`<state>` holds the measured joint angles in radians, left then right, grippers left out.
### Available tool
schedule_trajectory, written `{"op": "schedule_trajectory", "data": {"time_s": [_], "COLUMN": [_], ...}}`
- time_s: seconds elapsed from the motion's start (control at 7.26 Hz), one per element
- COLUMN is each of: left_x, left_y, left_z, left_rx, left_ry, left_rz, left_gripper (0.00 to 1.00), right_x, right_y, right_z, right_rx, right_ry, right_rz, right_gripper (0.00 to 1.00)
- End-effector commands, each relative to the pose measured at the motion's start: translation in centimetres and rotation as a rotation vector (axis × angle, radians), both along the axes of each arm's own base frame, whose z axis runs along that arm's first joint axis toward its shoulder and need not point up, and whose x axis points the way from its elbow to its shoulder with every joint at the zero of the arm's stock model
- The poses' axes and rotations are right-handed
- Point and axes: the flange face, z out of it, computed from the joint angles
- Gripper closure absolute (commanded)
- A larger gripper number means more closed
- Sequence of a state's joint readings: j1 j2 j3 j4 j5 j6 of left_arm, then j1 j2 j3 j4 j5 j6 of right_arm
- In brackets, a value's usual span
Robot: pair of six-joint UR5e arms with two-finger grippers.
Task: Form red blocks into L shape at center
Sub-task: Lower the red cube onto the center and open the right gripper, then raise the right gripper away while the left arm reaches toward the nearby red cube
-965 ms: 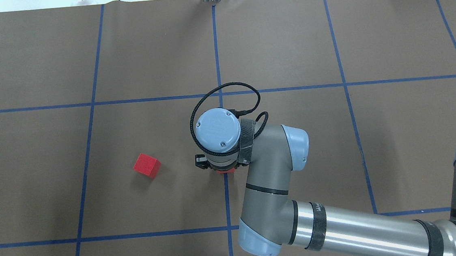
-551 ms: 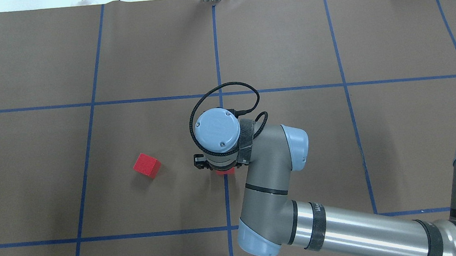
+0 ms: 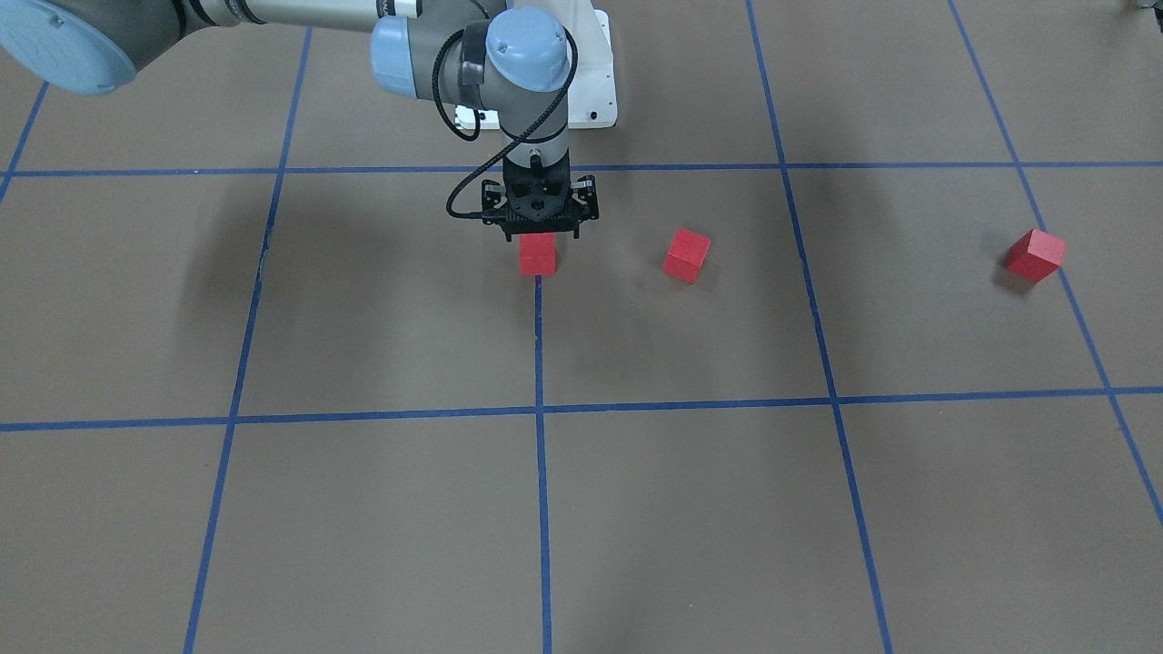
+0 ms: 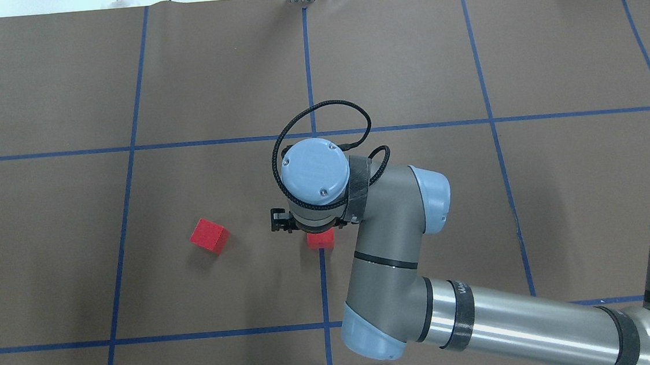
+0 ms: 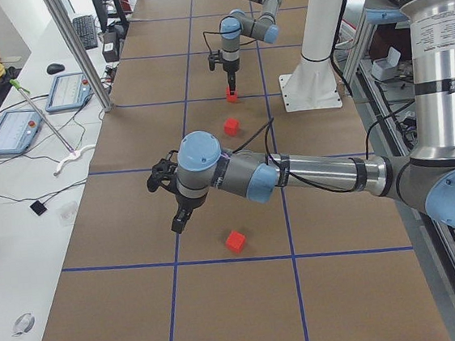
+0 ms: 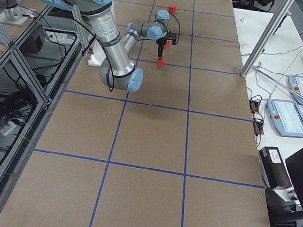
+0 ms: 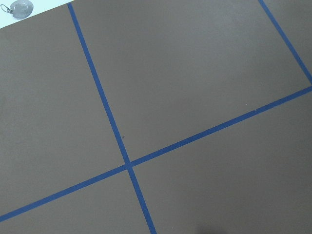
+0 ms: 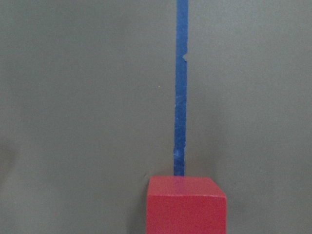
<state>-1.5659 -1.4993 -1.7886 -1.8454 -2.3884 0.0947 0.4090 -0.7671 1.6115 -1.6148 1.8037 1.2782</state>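
In the exterior left view, the left gripper hung high over the brown paper table at centre-left of the frame, pointing down. It showed only in that side view, with its fingers spread wide. Near it, to its lower right, lay the nearest red block, clear of the gripper. The left wrist view took in a crossing of blue tape lines. Farther up the frame the middle red block sat alone, and in the overhead view it was turned at a slant to the grid. Beyond it, in the upper centre, the far red block rested on the paper, square to the grid and astride one of those lines at the middle of the table. The right gripper stood straight over this block, pointing down, its fingers spread wider than the block and gripping nothing. In the right wrist view the block filled the bottom centre of the frame, with the tape running up from behind it.
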Motion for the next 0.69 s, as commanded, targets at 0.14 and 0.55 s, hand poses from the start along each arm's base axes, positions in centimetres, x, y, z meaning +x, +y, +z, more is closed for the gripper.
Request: {"op": "schedule_trajectory", "data": {"time_s": [0.14,0.55], "left_x": [2.9,17.6], "left_y": [-2.6,-3.9], "left_z": [-4.2,-11.4], "left_rx": [0.075,-0.008], "left_ry": [0.014,0.19], "left_rz": [0.039,0.026], "left_gripper": [0.0,0.0], "right_x": [11.5,25.5], "right_y": [-9.3,-16.8], "right_z": [-0.5,10.0], "right_rx": [0.028,0.164], "right_ry": [-0.072,0.006], "right_rz": [0.028,-0.088], "right_gripper": [0.0,0.0]}}
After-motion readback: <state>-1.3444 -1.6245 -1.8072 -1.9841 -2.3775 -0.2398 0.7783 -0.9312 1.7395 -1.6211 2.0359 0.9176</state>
